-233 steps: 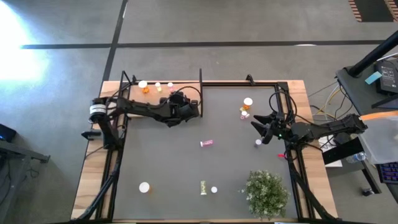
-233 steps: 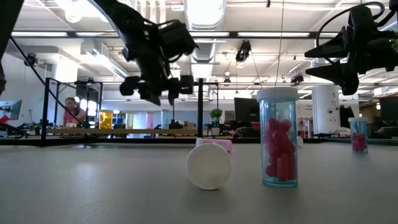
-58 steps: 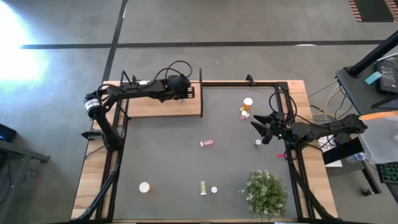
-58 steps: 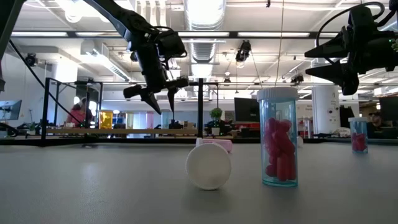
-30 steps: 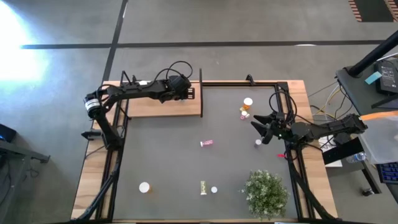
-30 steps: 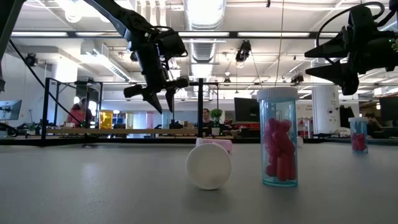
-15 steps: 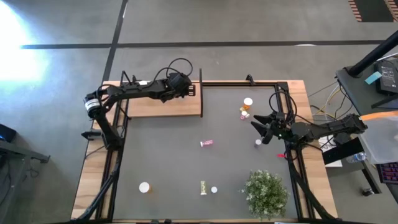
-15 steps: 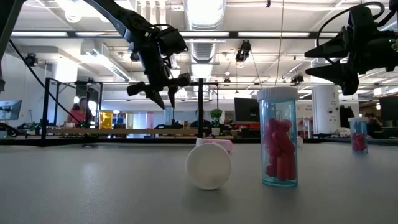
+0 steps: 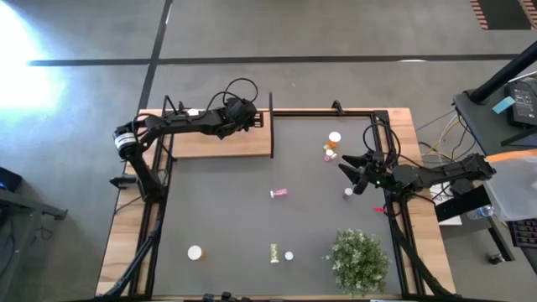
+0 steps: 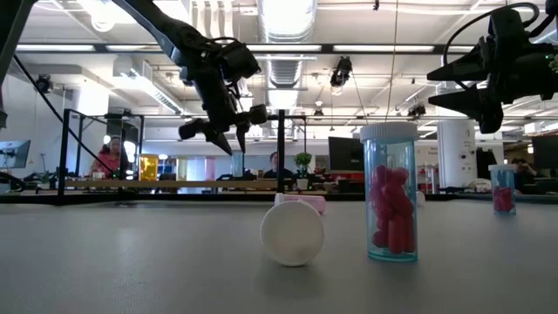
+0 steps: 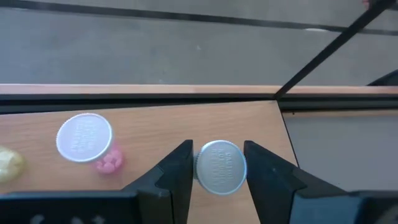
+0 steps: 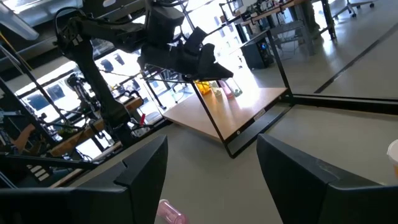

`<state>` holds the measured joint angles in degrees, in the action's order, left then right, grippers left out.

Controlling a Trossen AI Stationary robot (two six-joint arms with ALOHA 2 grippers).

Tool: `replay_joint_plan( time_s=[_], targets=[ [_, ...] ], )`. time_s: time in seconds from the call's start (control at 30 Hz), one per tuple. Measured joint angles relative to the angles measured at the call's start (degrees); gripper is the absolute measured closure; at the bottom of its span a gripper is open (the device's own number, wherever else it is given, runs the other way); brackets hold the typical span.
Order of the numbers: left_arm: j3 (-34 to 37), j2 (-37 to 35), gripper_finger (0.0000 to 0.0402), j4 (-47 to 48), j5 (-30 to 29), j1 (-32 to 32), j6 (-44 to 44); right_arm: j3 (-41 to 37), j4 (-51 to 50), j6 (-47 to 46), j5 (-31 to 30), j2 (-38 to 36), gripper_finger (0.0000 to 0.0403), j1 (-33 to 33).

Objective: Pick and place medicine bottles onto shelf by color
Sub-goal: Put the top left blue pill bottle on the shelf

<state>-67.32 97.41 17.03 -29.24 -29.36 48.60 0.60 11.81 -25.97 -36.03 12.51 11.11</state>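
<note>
Light-brown wood makes up the shelf (image 9: 220,144), which is set at the far left corner of the worktop (image 9: 252,226), with a thin black post (image 9: 271,109) at its right far corner. In the left wrist view a white-capped bottle (image 11: 221,167) is seen standing on the shelf between the two fingers of the left tool (image 11: 217,171), which is narrowed around the cap; whether the fingers press on it cannot be told. Beside it on the board a pink bottle (image 11: 86,140) with a white cap is seen, and a yellow one (image 11: 9,163) at the edge of that view.

The other bottles are spread over the dark mat: a pink one (image 9: 278,194) lying near the middle, a yellow-green one (image 9: 274,252) and a small white-capped one (image 9: 289,256) near the front edge, an orange one (image 9: 195,252) at the front left, and a small group (image 9: 332,144) at the far right. In the low view a blue bottle (image 10: 389,194) with pink pills is seen upright next to a white cap (image 10: 292,233) facing the camera.

The right tool (image 9: 351,177) is held above the mat at the right side, its fingers spread apart and nothing between them. A green bushy plant (image 9: 360,260) is placed at the front right.
</note>
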Motion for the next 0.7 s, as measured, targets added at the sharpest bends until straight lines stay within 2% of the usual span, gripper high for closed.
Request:
replay_joint_plan(
  time_s=[0.53, 0.7],
  targets=[
    [1.10, 0.01, 0.0285, -1.83, -1.11, -0.44, -2.51, 0.00, -0.02, -0.01, 0.00, 0.00, 0.0165, 0.01],
    [0.75, 2.20, 0.0285, -2.94, -1.28, -0.70, -2.56, 0.00, 0.02, 0.00, 0.00, 0.02, 0.0165, -0.01]
  ],
)
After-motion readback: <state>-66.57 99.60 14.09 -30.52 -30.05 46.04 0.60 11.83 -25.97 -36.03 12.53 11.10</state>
